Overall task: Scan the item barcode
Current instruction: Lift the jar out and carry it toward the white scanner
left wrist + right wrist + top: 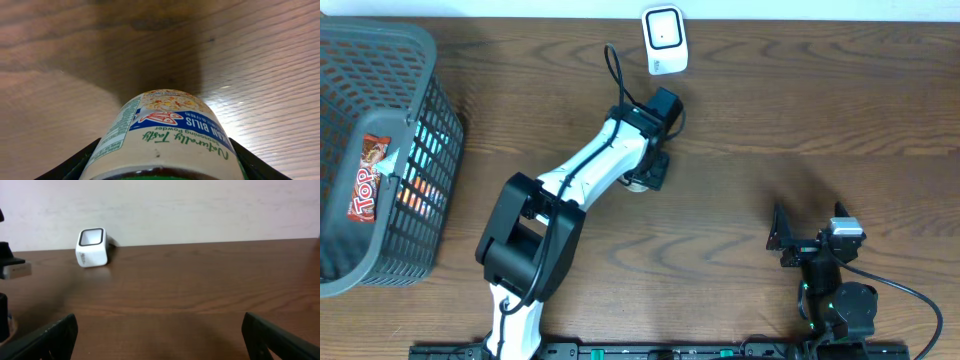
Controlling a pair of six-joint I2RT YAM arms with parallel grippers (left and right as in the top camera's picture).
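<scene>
1. Near right: the right arm (840,305) sits low by its base, well away from everything else. The right jaws are spread wide with nothing between them. I judge it is parked so the middle of the worktop (800,120) is left free for the other arm.
2. Near left to far middle: the left arm (590,165) stretches away from its base toward the far edge. This reach looks meant to carry its load up to the reader.
3. Far middle: the left jaws are clamped on a seasoning canister (165,135), one dark finger on each side. In the left wrist view its printed label is turned up to the camera and its base points away. The hold by the sides leaves the label open for reading. No barcode shows, and I cannot tell whether the canister is lifted or resting on the wood.
4. Left side: a grey mesh basket (435,130) holds a snack packet (365,178) and something orange behind the mesh. It appears to serve as the stock for scanning.
5. Far edge: the white scanner (663,40) stands with its window tilted toward the arms, just beyond the canister but apart from it.
6. Count, near to far: two arms, one canister, one basket, one printed packet in it with the rest uncountable, and one scanner.
</scene>
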